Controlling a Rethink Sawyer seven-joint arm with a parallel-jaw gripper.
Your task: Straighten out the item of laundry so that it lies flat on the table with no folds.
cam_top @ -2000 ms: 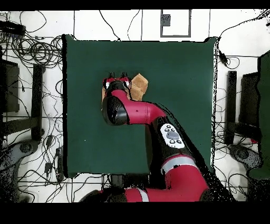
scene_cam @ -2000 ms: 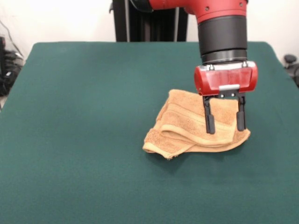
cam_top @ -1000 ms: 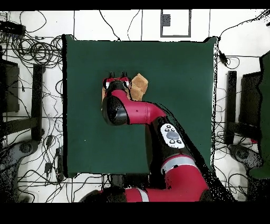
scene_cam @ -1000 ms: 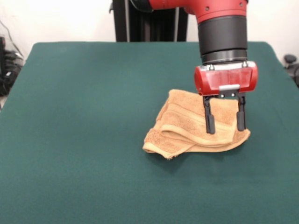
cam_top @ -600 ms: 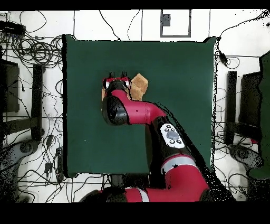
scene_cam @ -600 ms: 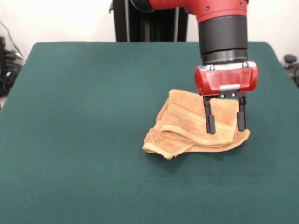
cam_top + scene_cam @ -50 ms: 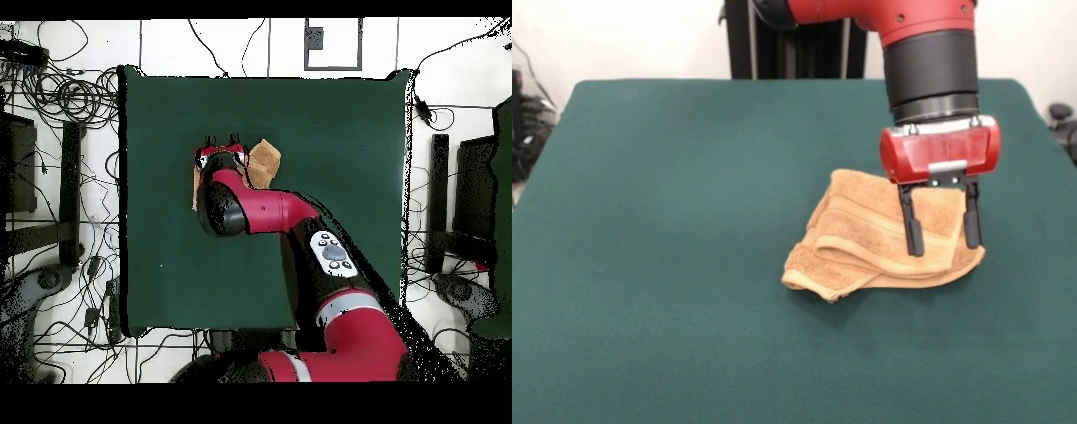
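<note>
Gripper (image 7: 943, 239) jaws spread, held in the air in front of the folded towel's right part. Risk: closing here would grip only air instead of unfolding the towel.

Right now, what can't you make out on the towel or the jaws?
- Overhead view: most of the towel is hidden under the arm; only two edges show.
- Front view: exactly how far the gripper is above the towel; the jaws stand apart in front of it.
- Both views: folded-under layers, any tag.
</note>
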